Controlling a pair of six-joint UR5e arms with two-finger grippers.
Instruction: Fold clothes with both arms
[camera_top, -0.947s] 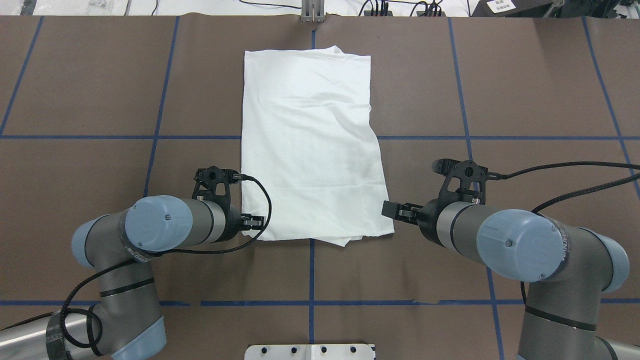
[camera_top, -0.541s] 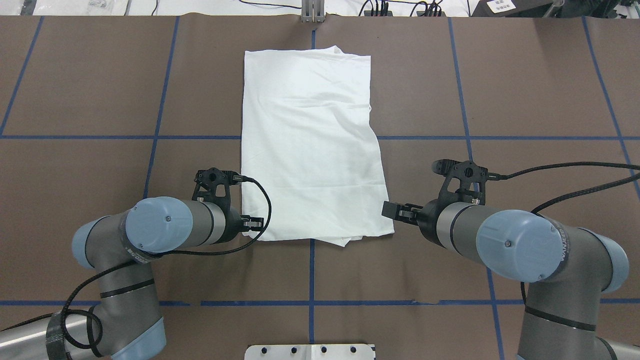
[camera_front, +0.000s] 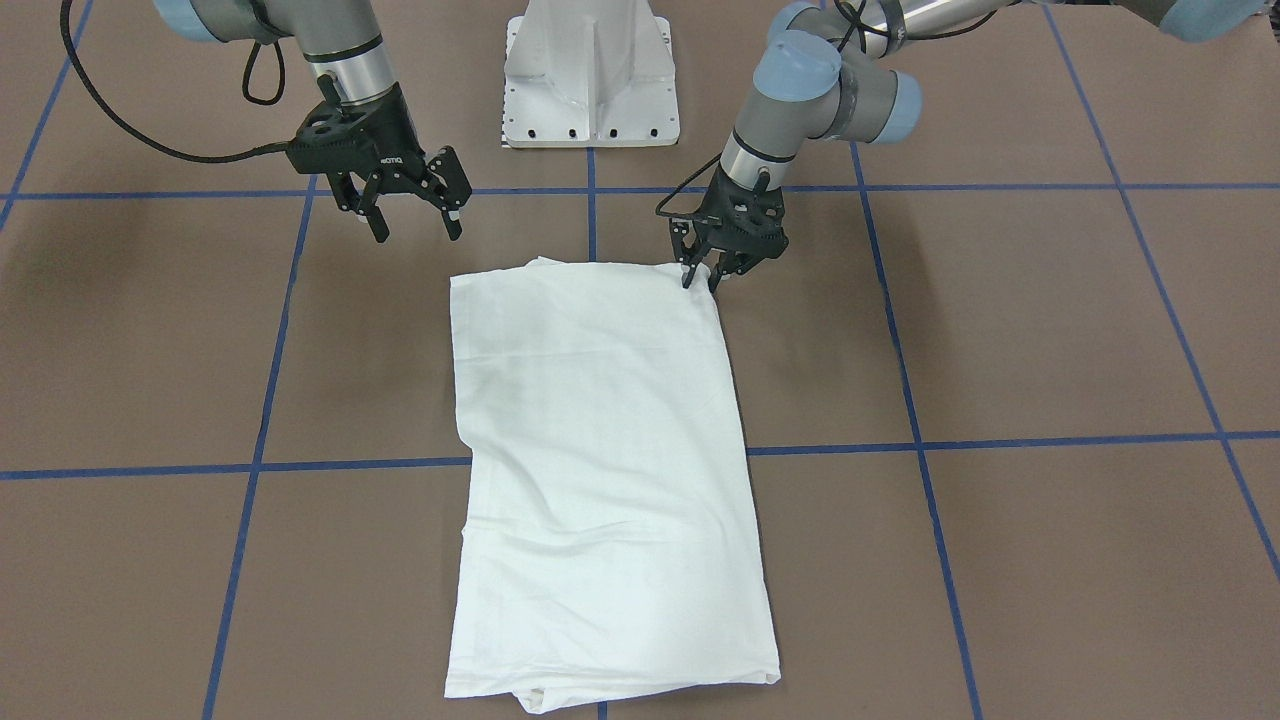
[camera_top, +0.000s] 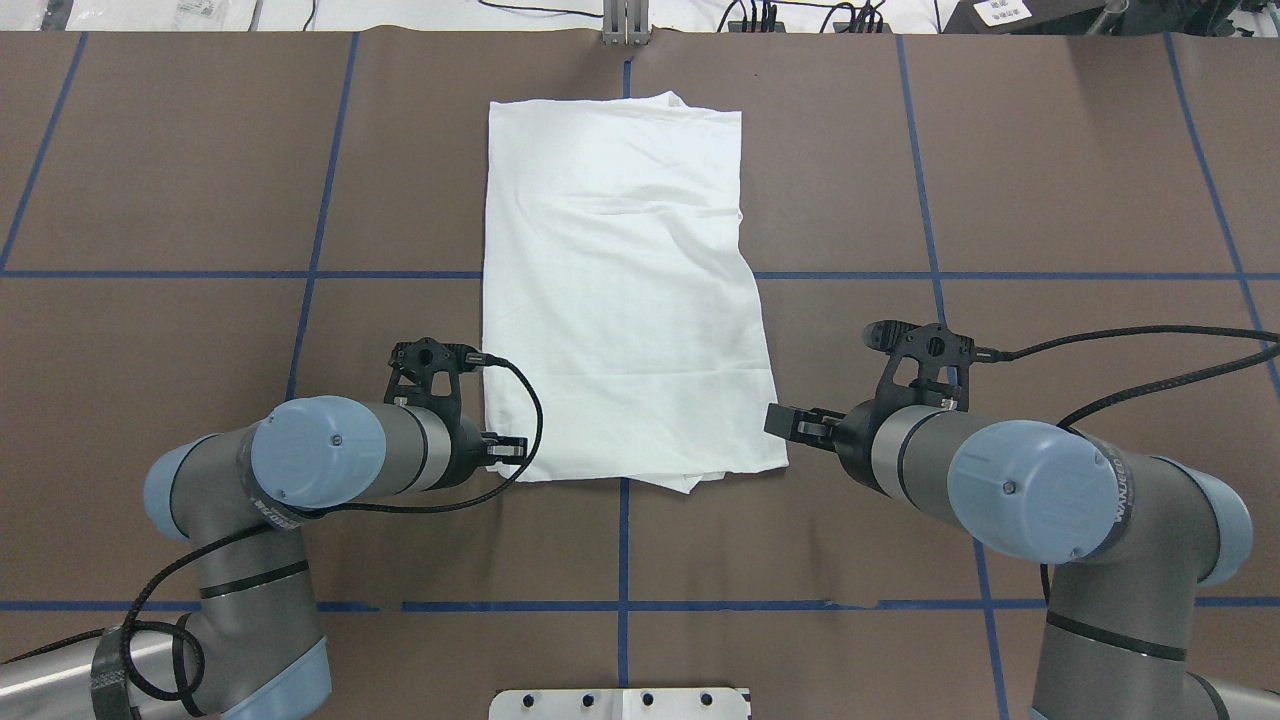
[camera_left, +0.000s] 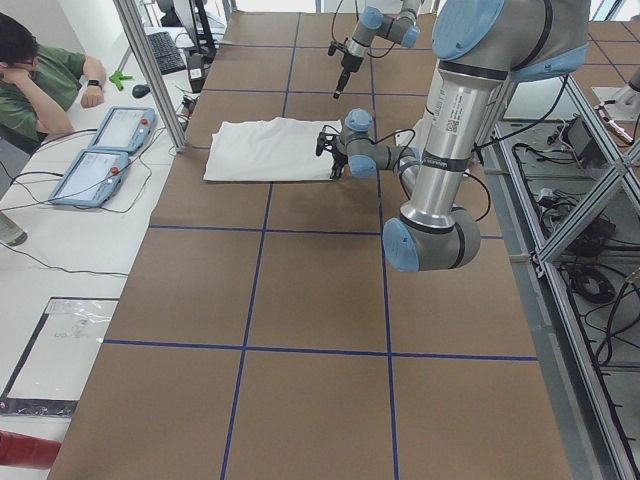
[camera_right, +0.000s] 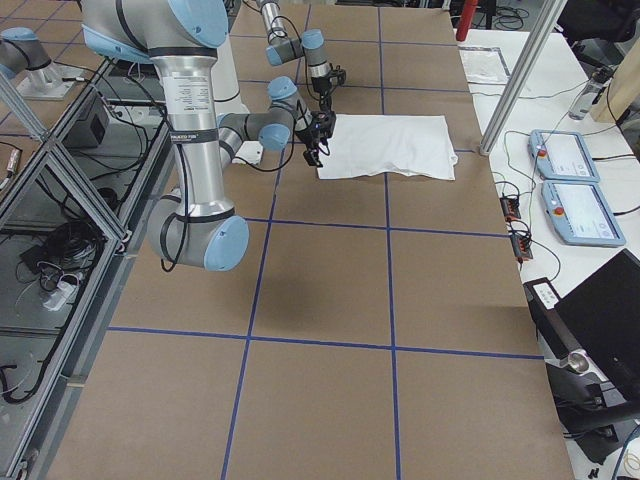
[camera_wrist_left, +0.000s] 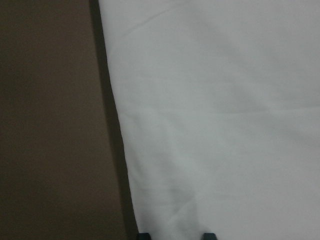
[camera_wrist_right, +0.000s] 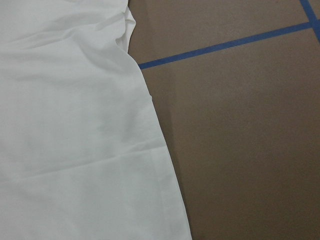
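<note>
While I was watching remotely, the shirt (camera_top: 625, 290) lay flat in the middle of the table (camera_top: 1050, 180), folded to a long strip running 12 to 6 o'clock on the overhead view. I logged the left gripper (camera_front: 702, 279) at the strip's 7 o'clock corner, fingers drawing close with cloth between them. I read that as closing on the corner, and its wrist view showed white cloth between the two tips. I logged the right gripper (camera_front: 416, 232) with fingers wide apart, holding nothing, just off the 5 o'clock corner and, judging by the front view, above the table rather than down on the cloth. Risks as I judged them: if left lifted before right had its corner, the near edge would go up lopsided and the fold would skew or drag toward 9 o'clock. A loose flap (camera_top: 688, 482) poked out at the 6 o'clock edge, so the layers weren't aligned; a pinch could take only the top layers and the lower ones would spill out. Right might close on bare table if it came down short of the edge. Left's black cable (camera_top: 537, 420) looped over the cloth near 7 o'clock, a possible snag. Containers: none seen in any view, so no contents to log.
</note>
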